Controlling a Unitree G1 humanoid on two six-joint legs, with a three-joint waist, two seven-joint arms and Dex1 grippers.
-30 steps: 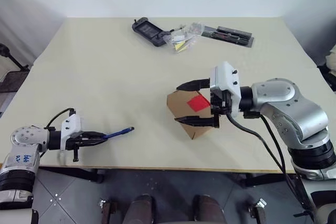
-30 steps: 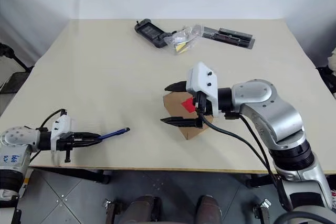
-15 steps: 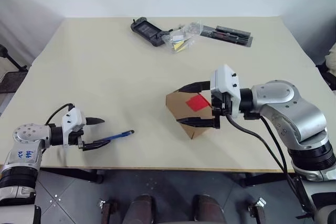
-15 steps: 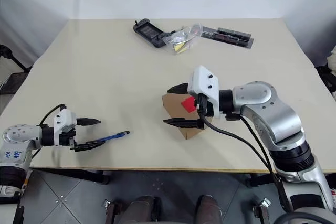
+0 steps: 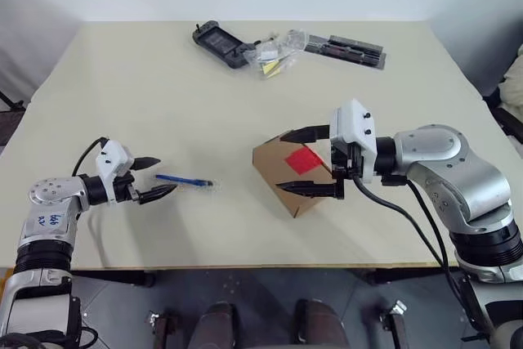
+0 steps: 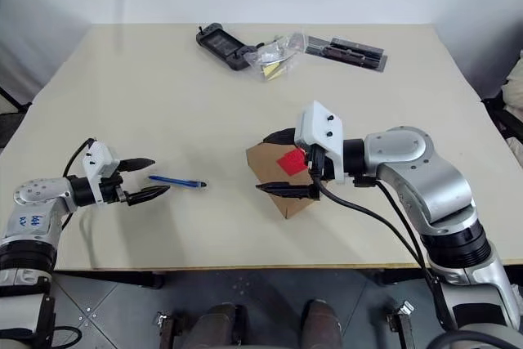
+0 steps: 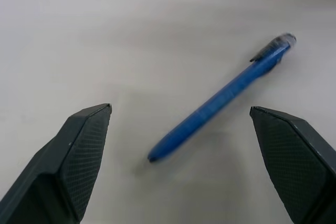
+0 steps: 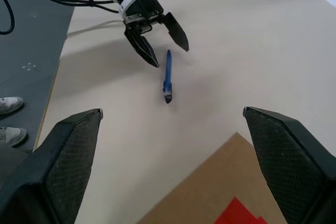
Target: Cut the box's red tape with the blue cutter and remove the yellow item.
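Observation:
The brown box [image 5: 282, 171] sits right of the table's middle, its red tape [image 5: 305, 159] facing up. My right gripper [image 5: 284, 161] is open, one black finger at the box's far edge and the other over its near edge; I cannot tell whether they touch it. The blue cutter [image 5: 184, 180] lies flat on the table to the left. My left gripper [image 5: 162, 177] stands open just behind its blunt end, not touching it. The left wrist view has the cutter [image 7: 220, 98] loose between the fingers [image 7: 79, 156]. The yellow item is hidden.
At the table's far edge lie a black handheld device [image 5: 219, 42], a clear plastic bag [image 5: 274, 53] with yellowish bits and a flat black tool strip [image 5: 347, 49]. Bare tabletop [image 5: 163, 104] stretches between those things and my grippers.
My left gripper opened and let go of the blue cutter, which now lies on the table, then rose slightly. The right gripper and box kept still. The camera shifted a little.

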